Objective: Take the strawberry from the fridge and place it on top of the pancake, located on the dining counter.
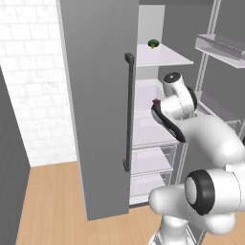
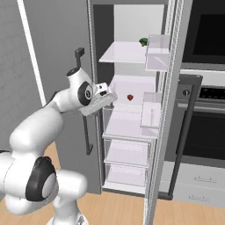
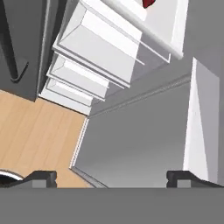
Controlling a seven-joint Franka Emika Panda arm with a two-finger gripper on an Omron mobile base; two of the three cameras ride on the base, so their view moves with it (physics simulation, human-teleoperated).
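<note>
- Arm reaches forward at mid-shelf height; you see its hand (image 2: 103, 99) at the open fridge (image 2: 132, 123), angled down toward the drawers.
- Fingers (image 3: 41, 178) stand spread wide, grasping nothing.
- One strawberry (image 2: 130, 97) lies on the middle shelf, ahead of the hand, apart.
- One green item (image 2: 143, 41) sits on the top shelf.

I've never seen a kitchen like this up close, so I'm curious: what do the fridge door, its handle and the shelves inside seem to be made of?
The fridge door looks like matte grey painted metal: flat, even, no shine. Its handle seems a dark metal or plastic bar. The shelves look like smooth white plastic or glass, and the drawers like clear plastic, since you see through their fronts. All of this is rendered, so these are guesses.
</note>
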